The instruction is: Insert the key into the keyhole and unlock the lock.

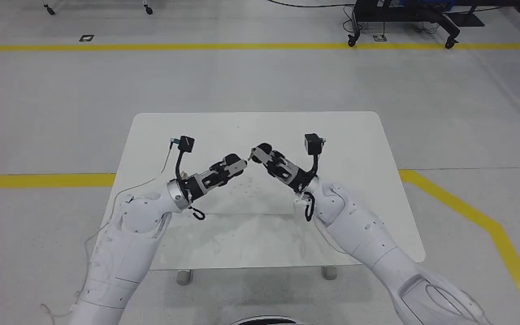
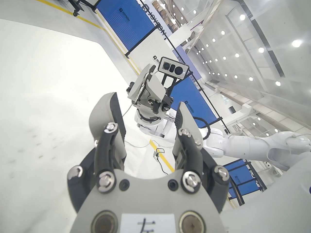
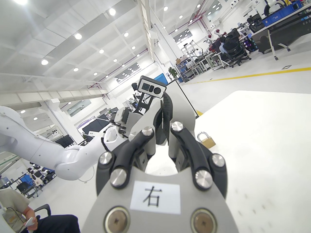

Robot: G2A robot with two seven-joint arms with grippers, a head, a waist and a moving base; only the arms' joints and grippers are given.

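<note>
A small brass padlock (image 3: 206, 141) with a silver shackle lies on the white table (image 3: 255, 127), a short way beyond my right gripper. My right gripper (image 3: 165, 103) is shut, and I cannot make out a key between its fingers. My left gripper (image 2: 149, 115) is open with nothing in it. It is raised above the table and points at the right gripper (image 2: 142, 87), a short gap away. In the top view the left gripper (image 1: 241, 162) and the right gripper (image 1: 259, 152) nearly meet tip to tip over the middle of the table.
The table (image 1: 349, 138) has rounded corners, with free surface on both sides of the arms. Grey floor with yellow lines surrounds it. A thin cable (image 1: 142, 188) hangs near the left arm.
</note>
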